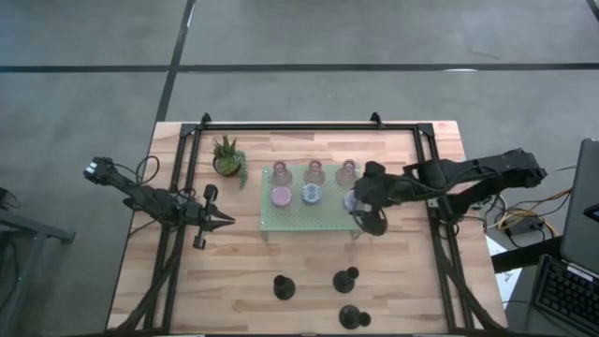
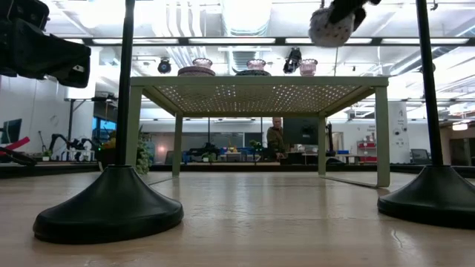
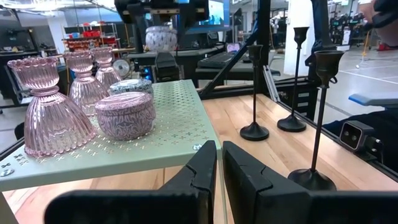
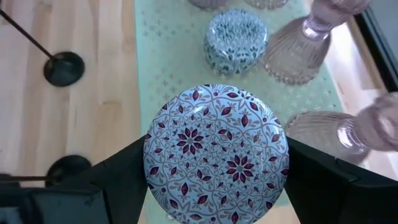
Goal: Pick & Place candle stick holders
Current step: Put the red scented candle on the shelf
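The right gripper (image 4: 214, 171) has its fingers spread wide around a round patterned holder (image 4: 216, 154), one dark finger pressed to each side of its wall, so the holder hangs between them above the near edge of the green tray (image 1: 292, 221). In the low view the same holder shows lifted clear above the tray top. Just ahead of this gripper on the tray sits a blue-grey holder (image 4: 236, 42), and off to one side of it stand the ribbed pink glass holders (image 4: 305, 50), close enough that a careless swing could clip them.

The held piece looks like a squat, stiff tin or ceramic pot: light, smooth-walled and likely a bit slippery, so gripping across its full width at mid-height (as it is now) seems the safe way. The glass ones look fragile and narrow at the waist; the waist would be the natural place to take them, gently.

The left gripper (image 3: 219, 163) waits with its fingers pressed shut and nothing in them, held up off to the side of the tray. Ahead of it, past the tray's edge, stand three black holders (image 3: 254, 93) with thin stems and small round bases, probably top-heavy and easy to tip, best taken on the stem.
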You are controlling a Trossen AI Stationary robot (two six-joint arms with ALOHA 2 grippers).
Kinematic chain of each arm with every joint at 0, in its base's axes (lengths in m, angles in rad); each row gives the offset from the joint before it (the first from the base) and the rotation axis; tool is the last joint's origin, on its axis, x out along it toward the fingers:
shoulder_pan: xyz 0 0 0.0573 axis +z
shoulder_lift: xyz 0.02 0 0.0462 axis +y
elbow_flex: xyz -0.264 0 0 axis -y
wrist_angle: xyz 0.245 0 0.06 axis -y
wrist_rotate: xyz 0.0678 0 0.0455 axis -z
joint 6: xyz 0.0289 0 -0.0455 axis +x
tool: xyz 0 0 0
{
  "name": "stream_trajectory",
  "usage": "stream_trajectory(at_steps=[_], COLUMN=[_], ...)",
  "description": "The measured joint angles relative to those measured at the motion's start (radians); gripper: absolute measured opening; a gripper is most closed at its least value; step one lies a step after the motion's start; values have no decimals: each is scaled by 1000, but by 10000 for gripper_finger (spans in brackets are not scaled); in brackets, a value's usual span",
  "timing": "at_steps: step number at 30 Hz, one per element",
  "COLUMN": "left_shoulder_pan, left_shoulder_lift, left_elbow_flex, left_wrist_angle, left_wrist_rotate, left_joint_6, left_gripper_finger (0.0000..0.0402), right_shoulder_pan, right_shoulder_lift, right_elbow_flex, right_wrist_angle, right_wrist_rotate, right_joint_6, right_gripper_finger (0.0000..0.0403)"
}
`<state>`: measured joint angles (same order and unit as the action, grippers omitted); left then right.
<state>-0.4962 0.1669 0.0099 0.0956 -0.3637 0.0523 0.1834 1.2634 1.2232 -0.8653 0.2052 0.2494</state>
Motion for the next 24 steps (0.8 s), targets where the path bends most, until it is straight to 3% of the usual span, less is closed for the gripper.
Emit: stream_trajectory(at_steps=[13,24], left_shoulder_pan=[0,0], left_shoulder_lift=[0,0], left_elbow_flex=[0,0], left_wrist_angle=[-2,-3], left_wrist_rotate=[0,0], left_joint_6=[0,0], left_gripper_finger=[32,32], right_shoulder_pan=[-80,-115], right_shoulder_lift=[173,198], right_elbow_flex=[0,-7], right_wrist_angle=[3,1], right_wrist_rotate=[-31,-23], right_joint_6=[-54,-67], right_gripper_finger=[302,315])
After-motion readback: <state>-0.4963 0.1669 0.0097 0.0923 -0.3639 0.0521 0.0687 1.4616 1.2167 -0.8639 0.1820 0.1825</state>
